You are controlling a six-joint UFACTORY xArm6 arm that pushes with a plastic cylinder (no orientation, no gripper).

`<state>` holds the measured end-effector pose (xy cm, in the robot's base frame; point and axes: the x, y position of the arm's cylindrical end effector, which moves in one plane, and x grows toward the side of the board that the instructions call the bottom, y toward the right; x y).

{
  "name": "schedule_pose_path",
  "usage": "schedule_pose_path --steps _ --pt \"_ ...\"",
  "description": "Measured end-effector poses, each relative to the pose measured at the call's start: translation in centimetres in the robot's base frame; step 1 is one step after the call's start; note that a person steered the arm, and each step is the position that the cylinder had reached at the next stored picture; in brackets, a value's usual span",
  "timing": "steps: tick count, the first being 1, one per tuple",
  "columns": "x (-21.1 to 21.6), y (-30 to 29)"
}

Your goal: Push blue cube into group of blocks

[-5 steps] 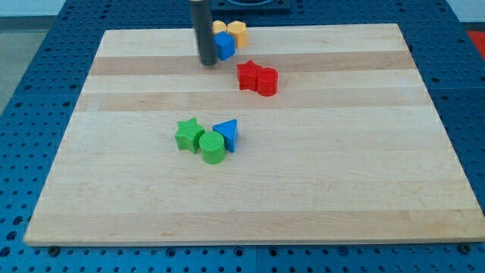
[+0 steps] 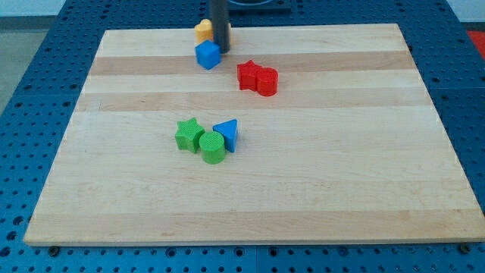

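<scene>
My tip (image 2: 220,50) has no jaws, nothing grasped; it's just a bare rod touching or almost touching the upper-right side of the blue cube (image 2: 207,54), near the top edge of the wooden board (image 2: 364,189). A yellow block (image 2: 202,30) sits just behind the cube toward the view's top, partly hidden by the rod, shape not clear. Target looks like the group mid-board: green star (image 2: 187,134), green cylinder (image 2: 213,148), blue triangle (image 2: 227,133), all bunched together and well apart from the cube. Risks: contact is off-centre on the cube's corner, so a push from here likely spins it or lets it slip off toward the view's left instead of heading down. The two red blocks (image 2: 258,78) lie just to the right of the path; a drift right clips them. Pushing too hard at the end scatters the green/blue cluster. Room: the lane from cube down to the group is open, plenty of board left and below. Tight spot is behind the cube, with the top edge and yellow block close, so little space to reposition.
</scene>
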<state>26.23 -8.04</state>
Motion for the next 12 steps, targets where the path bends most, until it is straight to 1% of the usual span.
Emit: schedule_pose_path --steps 1,2,3,4,5,6,7,8,9,10,11,12 --pt "1.9 -4.1" --pt "2.9 -5.1" --pt "6.4 -5.4" --pt "6.7 -5.4" --pt "5.2 -6.7" --pt "6.3 -10.0" --pt "9.9 -10.0" --pt "11.8 -4.9" --pt "12.1 -3.7" --pt "11.3 -7.8" --pt "8.2 -7.6" --pt "6.7 -4.1"
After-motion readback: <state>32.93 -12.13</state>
